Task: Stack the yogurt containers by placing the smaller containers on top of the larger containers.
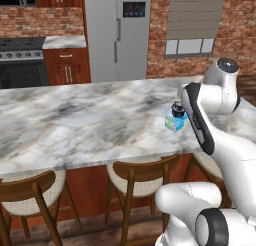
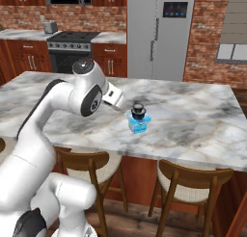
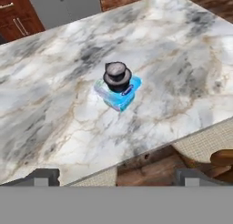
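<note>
I counted one light blue tub (image 3: 117,94) on the marble island counter (image 3: 54,82), sitting near the front edge, w/ two dark round cups piled on it: a wider dark cup (image 3: 119,81) resting right on the tub's pale top, and a narrower dark cup (image 3: 114,70) w/ a whitish lid on top of that. So 3 containers total, one stack, upright as far as I could tell, though the tub sat turned cornerwise to the counter edge. From the right base cam the same stack (image 2: 138,118) stood just beyond my wrist; from the left base cam it (image 1: 176,117) was in plain view just left of my hand. My gripper (image 3: 116,175) hung back from the counter and above it, off the front edge, well apart from the stack, looking down at it. My two fingers (image 3: 43,176) stood spread about as wide as they go, one at each lower corner of the hand cam, w/ nothing between them and nothing touching them. Below the counter edge I made out 3 wooden stools (image 1: 142,177) w/ pale woven seats in the left cam, 3 in the right cam, one cut off at the left edge.
</note>
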